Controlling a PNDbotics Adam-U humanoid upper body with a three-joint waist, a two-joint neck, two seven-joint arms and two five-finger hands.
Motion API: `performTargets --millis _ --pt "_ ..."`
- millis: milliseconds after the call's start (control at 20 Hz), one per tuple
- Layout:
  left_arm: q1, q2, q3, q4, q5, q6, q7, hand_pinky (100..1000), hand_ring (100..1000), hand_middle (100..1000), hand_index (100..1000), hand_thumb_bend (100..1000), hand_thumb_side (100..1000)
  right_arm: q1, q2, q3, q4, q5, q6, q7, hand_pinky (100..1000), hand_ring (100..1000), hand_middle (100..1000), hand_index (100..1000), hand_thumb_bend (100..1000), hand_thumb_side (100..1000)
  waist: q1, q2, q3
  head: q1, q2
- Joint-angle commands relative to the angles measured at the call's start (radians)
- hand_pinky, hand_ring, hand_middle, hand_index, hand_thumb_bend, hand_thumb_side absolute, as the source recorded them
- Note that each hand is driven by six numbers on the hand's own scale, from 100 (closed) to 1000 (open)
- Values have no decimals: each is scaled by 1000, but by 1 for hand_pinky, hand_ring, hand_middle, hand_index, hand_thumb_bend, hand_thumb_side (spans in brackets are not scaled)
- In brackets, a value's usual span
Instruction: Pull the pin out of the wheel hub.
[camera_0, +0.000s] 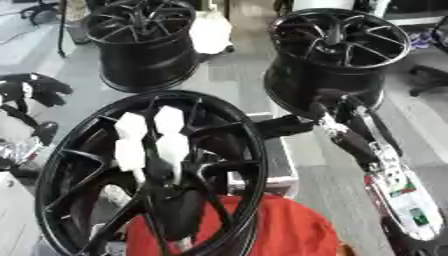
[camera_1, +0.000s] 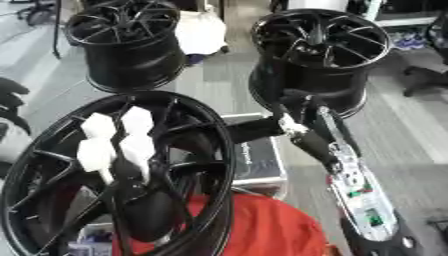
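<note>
A large black wheel hub (camera_0: 229, 125) stands tilted in the foreground, its spokes facing me. My left hand (camera_0: 150, 142) is at the left edge of my view, beside the hub. Its fingers point right and look straight, so it reads as open. I cannot make out the pin among the dark spokes. My right arm (camera_0: 367, 150) comes in from the lower right. Its dark right hand (camera_0: 284, 126) is to the right of the hub.
Two more black wheel hubs stand behind, one at the back left (camera_0: 140, 45) and one at the back right (camera_0: 337, 55). A red cloth (camera_0: 289, 225) lies below the front hub. A dark box (camera_1: 258, 157) sits behind the rim. Grey floor runs between the back wheels.
</note>
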Motion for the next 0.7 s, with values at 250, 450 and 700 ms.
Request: performTargets --millis 250,450,700 --pt "-170 212 -167 159 10 -112 -108 736 745 782 892 227 487 -24 -8 14 -9 1 1 18 650 649 730 812 363 504 -12 -9 -25 35 0" --pt "-279 260 -196 242 28 -179 -175 743 740 780 884 270 417 -30 -1 22 -8 -3 2 28 650 649 730 812 358 508 -18 -6 -38 51 1" --pt "-419 180 -206 379 -46 -265 -261 757 764 808 893 334 403 -30 -2 21 -8 -5 2 29 649 649 730 812 356 509 -19 -2 -34 51 3"
